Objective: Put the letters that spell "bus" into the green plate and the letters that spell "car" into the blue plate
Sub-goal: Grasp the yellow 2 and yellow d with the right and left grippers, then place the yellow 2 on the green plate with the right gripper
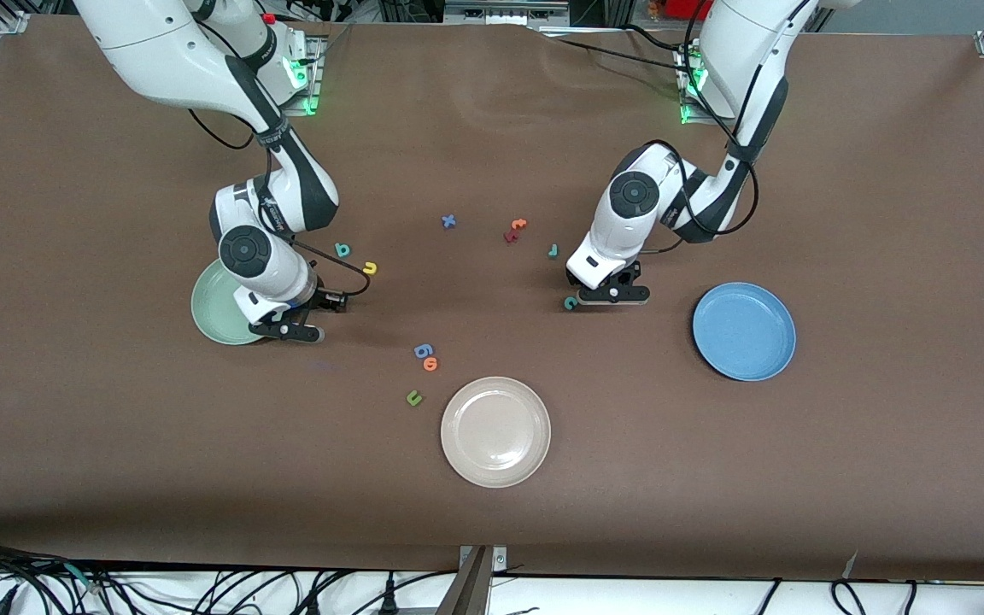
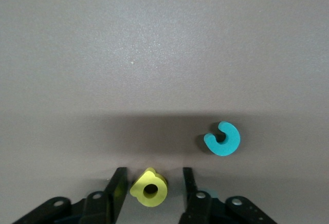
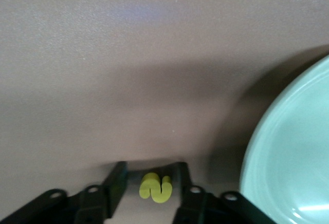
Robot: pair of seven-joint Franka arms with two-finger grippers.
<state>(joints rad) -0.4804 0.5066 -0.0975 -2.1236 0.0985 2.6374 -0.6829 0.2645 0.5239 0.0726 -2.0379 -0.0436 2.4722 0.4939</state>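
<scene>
My left gripper (image 1: 610,296) (image 2: 153,173) is down at the table, open, its fingers on either side of the yellow "a" (image 2: 149,187) with a gap on each side. The teal "c" (image 2: 222,138) (image 1: 571,302) lies right beside it and the teal "r" (image 1: 553,251) a little farther from the camera. The blue plate (image 1: 744,330) sits toward the left arm's end. My right gripper (image 1: 289,330) (image 3: 150,167) stands open around the yellow "s" (image 3: 156,187), just beside the green plate (image 1: 217,309) (image 3: 288,152). The teal "b" (image 1: 342,249) and yellow "u" (image 1: 369,268) lie close by.
A beige plate (image 1: 495,431) sits near the table's front middle. Close to it lie a blue "g" (image 1: 423,350), an orange "e" (image 1: 430,364) and a green "u" (image 1: 413,397). A blue "x" (image 1: 448,221) and an orange "t" (image 1: 518,225) lie mid-table.
</scene>
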